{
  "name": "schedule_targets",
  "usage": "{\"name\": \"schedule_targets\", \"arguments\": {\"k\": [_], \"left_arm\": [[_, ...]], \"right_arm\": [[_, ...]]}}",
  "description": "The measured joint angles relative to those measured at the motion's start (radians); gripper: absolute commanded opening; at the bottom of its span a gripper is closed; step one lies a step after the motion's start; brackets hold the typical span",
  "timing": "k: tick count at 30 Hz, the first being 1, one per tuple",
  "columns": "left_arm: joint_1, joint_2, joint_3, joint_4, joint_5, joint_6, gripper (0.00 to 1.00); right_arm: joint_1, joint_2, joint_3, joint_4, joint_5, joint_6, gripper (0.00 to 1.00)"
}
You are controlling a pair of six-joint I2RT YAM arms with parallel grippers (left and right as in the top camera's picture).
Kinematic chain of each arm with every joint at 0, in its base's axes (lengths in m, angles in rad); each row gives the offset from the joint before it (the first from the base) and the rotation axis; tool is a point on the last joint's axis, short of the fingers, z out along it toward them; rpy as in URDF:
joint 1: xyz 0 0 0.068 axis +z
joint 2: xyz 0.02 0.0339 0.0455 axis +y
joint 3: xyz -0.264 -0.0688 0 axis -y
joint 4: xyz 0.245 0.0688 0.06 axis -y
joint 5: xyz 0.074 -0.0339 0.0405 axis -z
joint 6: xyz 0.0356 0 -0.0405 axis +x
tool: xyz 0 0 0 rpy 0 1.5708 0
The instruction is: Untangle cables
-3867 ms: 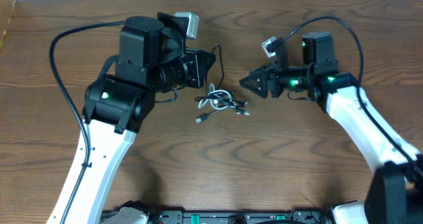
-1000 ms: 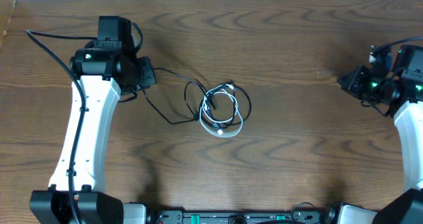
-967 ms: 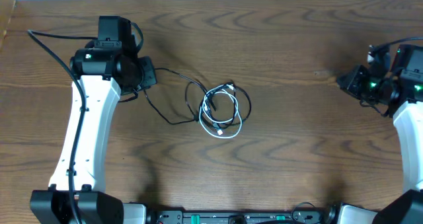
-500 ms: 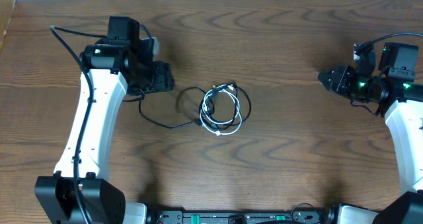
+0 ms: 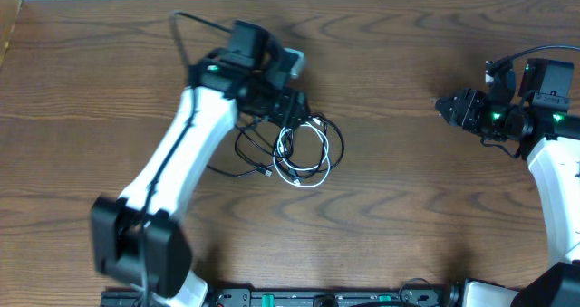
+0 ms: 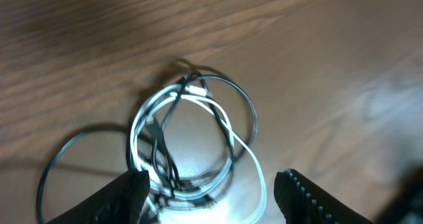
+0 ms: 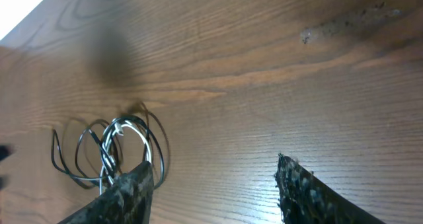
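Observation:
The cables [image 5: 306, 149] lie in one heap at mid-table: a white loop [image 5: 304, 174] wound through thin black ones, with a black loop [image 5: 246, 153] spread out to the left. My left gripper [image 5: 294, 117] hangs just above the heap's upper left, open. In the left wrist view the cables [image 6: 188, 135] lie ahead of the left gripper [image 6: 210, 196], nothing between its fingers [image 6: 122, 197]. My right gripper [image 5: 442, 107] is far to the right, open and empty. From the right wrist the cables [image 7: 115, 148] show far off at the left, beyond the right gripper [image 7: 215, 192].
The arm's own thicker black cord [image 5: 195, 22] arches behind the left arm [image 5: 195, 144], which lies across the left middle of the wooden table [image 5: 390, 216]. A scuffed mark [image 7: 344, 22] shows on the wood at the right.
The left arm has swung right from the table's left side to the heap. The left gripper has gone from shut to open, and the stretched black cable now lies slack beside the heap.

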State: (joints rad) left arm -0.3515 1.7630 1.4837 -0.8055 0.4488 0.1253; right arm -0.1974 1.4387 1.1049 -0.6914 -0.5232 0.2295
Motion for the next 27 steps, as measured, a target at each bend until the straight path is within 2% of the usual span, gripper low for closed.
{"name": "schedule_targets", "arguments": {"k": [7,12,17,27], "left_arm": [[-0.046,0.151,0.000,0.091,-0.120,0.045,0.62],[-0.046,0.202,0.000,0.107,-0.183,0.086,0.56],[-0.047,0.253,0.000,0.089,-0.151,0.110,0.43],[-0.049,0.264,0.000,0.066,-0.115,0.124,0.42]], "right_arm": [[0.000,0.000,0.000,-0.005,0.000,-0.004,0.58],[0.000,0.000,0.000,-0.008,0.000,-0.006,0.59],[0.000,0.000,0.000,-0.013,0.000,-0.007,0.58],[0.000,0.000,0.000,-0.019,0.000,-0.007,0.59]]}}
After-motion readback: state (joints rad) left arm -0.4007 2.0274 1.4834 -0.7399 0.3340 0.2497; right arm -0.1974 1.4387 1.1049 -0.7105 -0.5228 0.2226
